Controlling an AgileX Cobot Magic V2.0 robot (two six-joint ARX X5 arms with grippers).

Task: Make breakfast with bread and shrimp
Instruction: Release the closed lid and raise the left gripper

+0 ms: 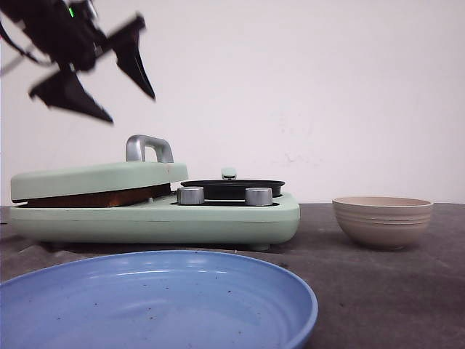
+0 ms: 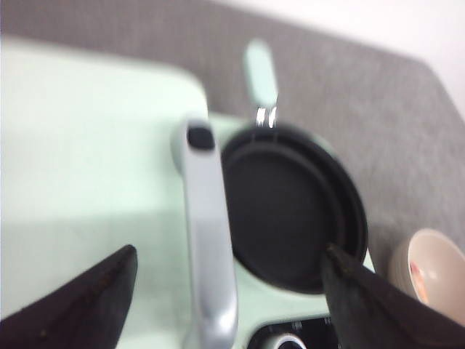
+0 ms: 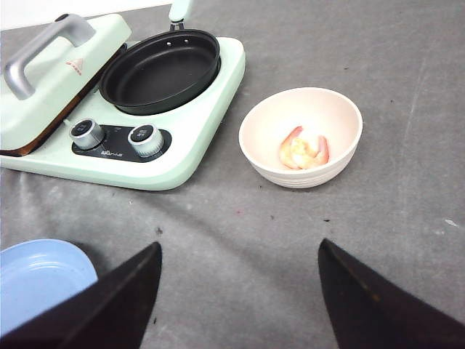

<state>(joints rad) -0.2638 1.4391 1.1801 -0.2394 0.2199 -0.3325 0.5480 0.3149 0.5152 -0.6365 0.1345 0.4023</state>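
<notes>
The left gripper (image 1: 109,83) hangs with its jaws spread and empty above the breakfast maker's (image 1: 240,218) closed lid (image 1: 94,178). The shrimp (image 3: 304,150) sits in the beige bowl (image 3: 341,120) just beside that appliance, and the right gripper (image 3: 240,291) hovers near the bowl, jaws wide apart.

On the worktop (image 1: 378,291), a breakfast maker (image 1: 152,211) stands at the left, with a lidded press (image 1: 94,180) on its left half, a round pan (image 1: 232,187) set into its right half and two knobs (image 1: 190,195) along its front edge. A bowl (image 1: 383,220) sits to the right of the appliance, apart from it, with the shrimp (image 3: 304,150) lying inside. A plate (image 1: 156,302) lies nearest the camera, in front of the appliance, and the left end effector (image 1: 109,76) hangs above the press lid's handle (image 1: 149,147).
</notes>
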